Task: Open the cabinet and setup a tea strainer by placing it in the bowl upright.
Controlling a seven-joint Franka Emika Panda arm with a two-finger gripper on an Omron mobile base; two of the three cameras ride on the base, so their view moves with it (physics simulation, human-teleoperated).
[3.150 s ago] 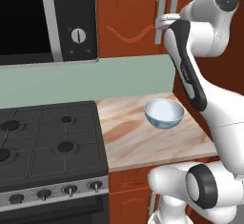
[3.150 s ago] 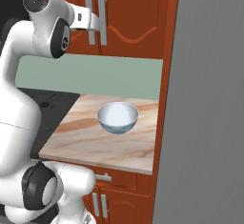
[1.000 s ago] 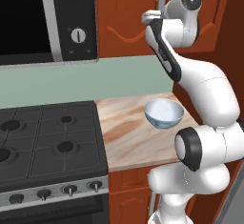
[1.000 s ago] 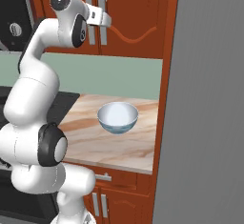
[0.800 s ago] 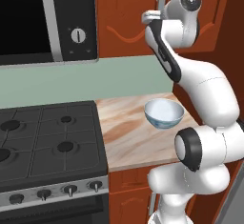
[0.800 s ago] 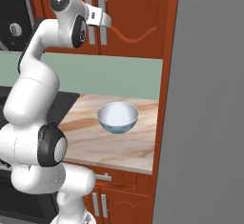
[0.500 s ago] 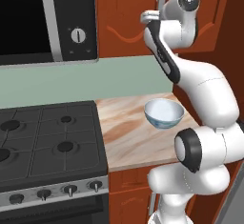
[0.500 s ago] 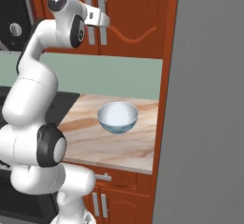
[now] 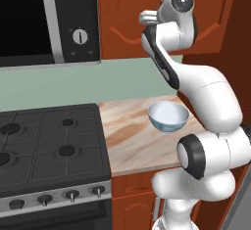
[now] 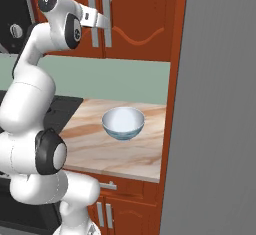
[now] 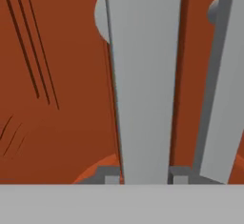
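The white robot arm reaches up high to the cabinet (image 10: 135, 19). The cabinet is reddish-brown wood, and its two doors are both flat and closed. Each door has a long silver bar handle, and the two handles stand side by side in the middle.

In the hand view, the left door's handle (image 11: 143, 75) runs straight up between the two dark finger tips. The gripper (image 11: 143, 178) has one tip (image 11: 110, 176) on each side of that bar, right against it. The jaws are clenched around the handle. The other handle (image 11: 221, 85) stands just beside it, to the right in that view.

In the right base view, the hand is pressed up to the handles (image 10: 99, 19), high on the doors.

The bowl (image 9: 168, 116) sits on the counter (image 9: 132, 141) below the cabinet. It is white inside and pale blue on the outside. It stands upright, and I can see nothing in it. The arm's big white body is just beside it in the left base view.

The black stove (image 9: 49, 146) is next to the counter, on the left. It has knobs along its front edge. The microwave (image 9: 49, 18) hangs above the stove, and it has a round dial.

A pale green wall (image 10: 125, 81) runs behind the counter. A tall grey panel (image 10: 215, 109) stands at the right side in the right base view.
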